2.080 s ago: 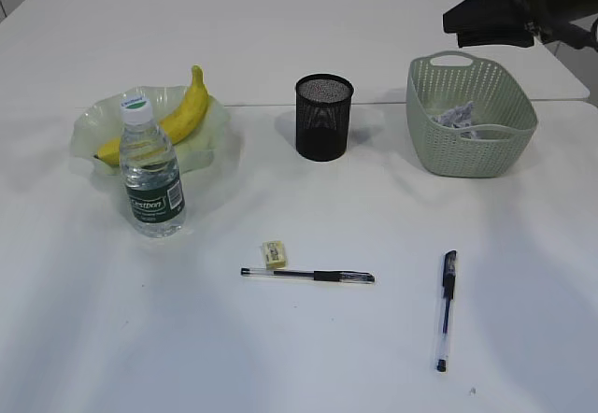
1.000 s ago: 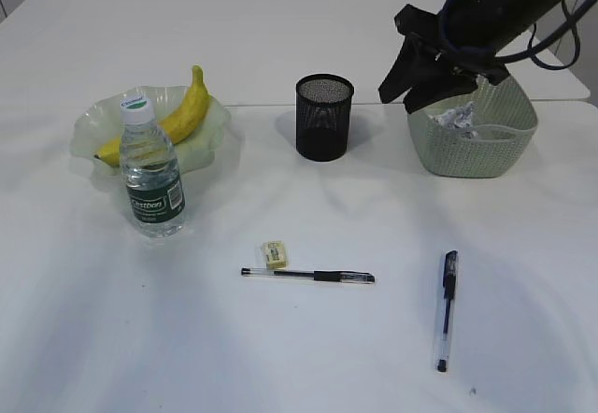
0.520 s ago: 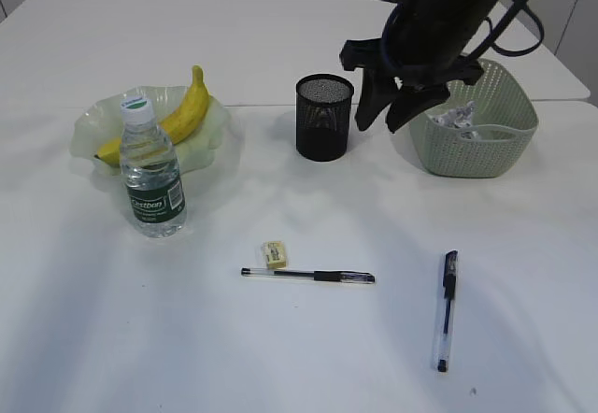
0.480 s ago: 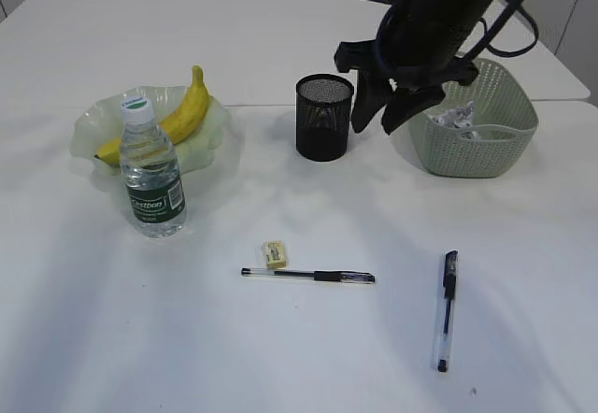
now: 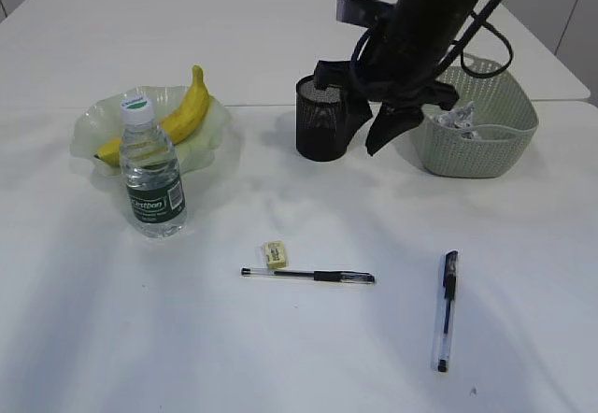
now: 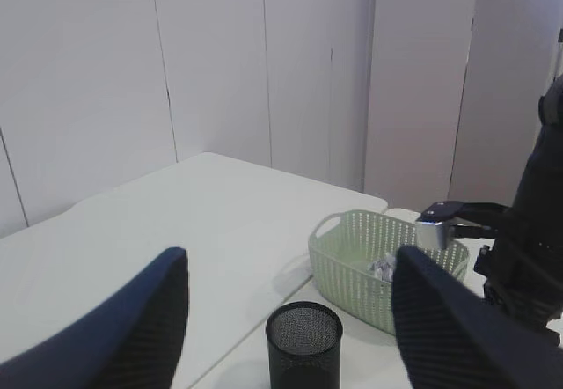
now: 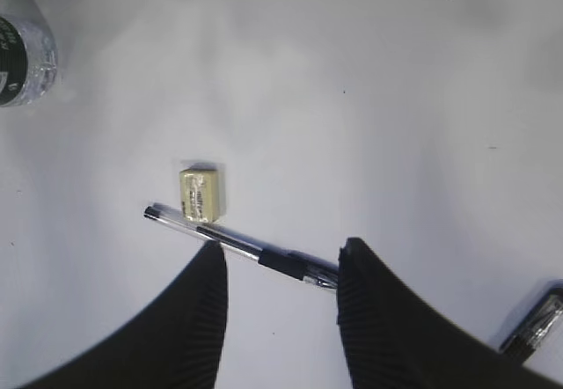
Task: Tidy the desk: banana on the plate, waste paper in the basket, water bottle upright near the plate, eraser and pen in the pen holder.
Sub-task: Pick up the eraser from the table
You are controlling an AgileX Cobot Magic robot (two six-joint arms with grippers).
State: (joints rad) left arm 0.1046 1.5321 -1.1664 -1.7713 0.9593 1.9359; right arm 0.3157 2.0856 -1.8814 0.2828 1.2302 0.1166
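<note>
Count of items on the white table (image 5: 280, 357): we log one banana (image 5: 177, 114), one plate (image 5: 93, 125), one water bottle (image 5: 150, 172), one pen holder (image 5: 316, 125), one basket (image 5: 476, 137), one eraser (image 5: 273, 253) and two pens.

Banana lies on the pale green plate at the left. Bottle stands upright, cap on, just in front of the plate and overlapping its front rim in the exterior view. Basket at the right holds crumpled waste paper (image 5: 460, 117); how many pieces we cannot tell from this angle. Black mesh pen holder stands upright between plate and basket; from these views we cannot see whether anything is in it.

Eraser lies flat on the table in the near middle, just behind the first pen (image 5: 308, 275); in the right wrist view it looks apart from the barrel by a thin gap. Second pen (image 5: 446, 308) lies well to the right, running roughly toward the camera.

Right gripper (image 5: 360, 131) hangs in the air between holder and basket, partly in front of the holder, fingers parted with nothing between them. Its wrist camera looks down on eraser and first pen.

Left gripper (image 6: 290, 319) appears only in its own wrist view, raised well above the table, fingers spread wide and empty.
</note>
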